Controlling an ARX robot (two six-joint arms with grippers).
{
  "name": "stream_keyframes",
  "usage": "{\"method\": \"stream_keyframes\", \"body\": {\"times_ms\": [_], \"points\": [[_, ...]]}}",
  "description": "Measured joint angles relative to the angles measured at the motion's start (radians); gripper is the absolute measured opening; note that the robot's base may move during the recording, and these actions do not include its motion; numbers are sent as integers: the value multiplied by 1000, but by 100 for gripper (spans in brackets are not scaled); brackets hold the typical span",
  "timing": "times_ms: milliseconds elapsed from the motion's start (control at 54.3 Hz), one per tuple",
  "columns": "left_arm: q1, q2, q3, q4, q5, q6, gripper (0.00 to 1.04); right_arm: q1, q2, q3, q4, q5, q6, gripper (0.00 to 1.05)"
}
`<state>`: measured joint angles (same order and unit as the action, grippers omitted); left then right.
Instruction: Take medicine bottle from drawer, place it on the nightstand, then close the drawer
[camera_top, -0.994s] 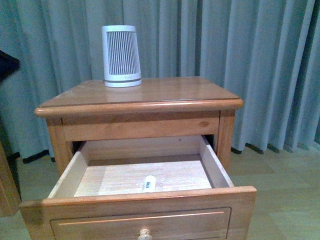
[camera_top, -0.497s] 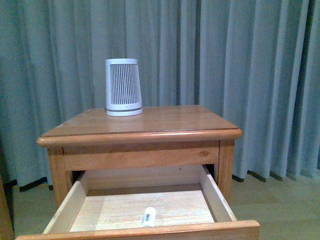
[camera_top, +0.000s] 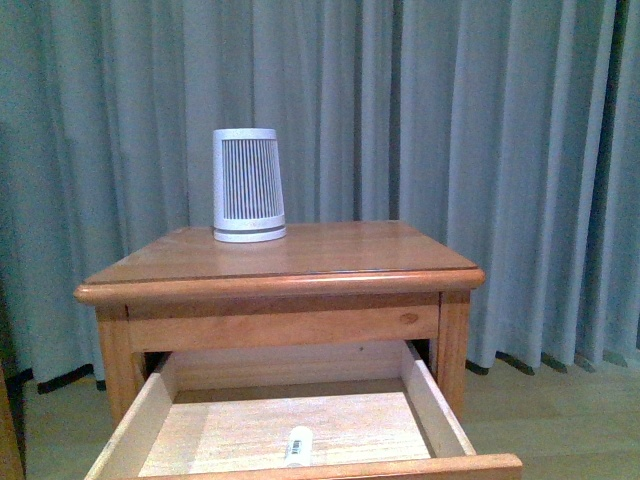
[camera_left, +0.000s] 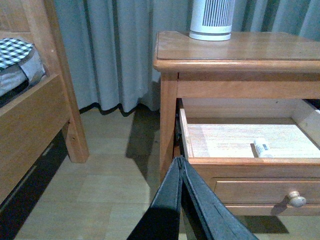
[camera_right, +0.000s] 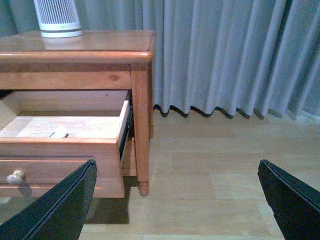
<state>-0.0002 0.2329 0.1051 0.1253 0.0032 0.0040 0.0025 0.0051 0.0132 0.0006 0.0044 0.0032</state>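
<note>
The front view is lifting, pushing the open reddish-brown wooden drawer (camera_top: 440, 412) low; the tiny white plastic medicine bottle (camera_top: 298, 445) is lying inside, ungrasped. The black left tool (camera_left: 181, 165) is sitting pinched together, empty; the black right tool (camera_right: 177, 172) is gaping, empty

Front view: drawer (camera_top: 437, 412) front cut by lower edge; medicine bottle (camera_top: 298, 445) label too small to read
</note>
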Motion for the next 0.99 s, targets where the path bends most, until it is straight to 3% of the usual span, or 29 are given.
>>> {"method": "stream_keyframes", "body": {"times_ms": [129,221,313,552,755,994], "points": [[0,-29,-23,-2,0,0,3,0,0,0,0,-1,0,98],[0,-124,-32,-114,-1,0,3,0,0,0,0,-1,0,98],[0,-170,-39,-127,-2,-2,4,0,0,0,0,-2,0,98],[0,-177,-43,-128,-6,-2,48,-2,0,0,-2,-10,0,98],[0,-179,-43,-128,-4,-2,97,-2,0,0,-2,-8,0,98],[0,-179,-43,-128,-4,-2,98,-2,0,0,-2,-8,0,98]]}}
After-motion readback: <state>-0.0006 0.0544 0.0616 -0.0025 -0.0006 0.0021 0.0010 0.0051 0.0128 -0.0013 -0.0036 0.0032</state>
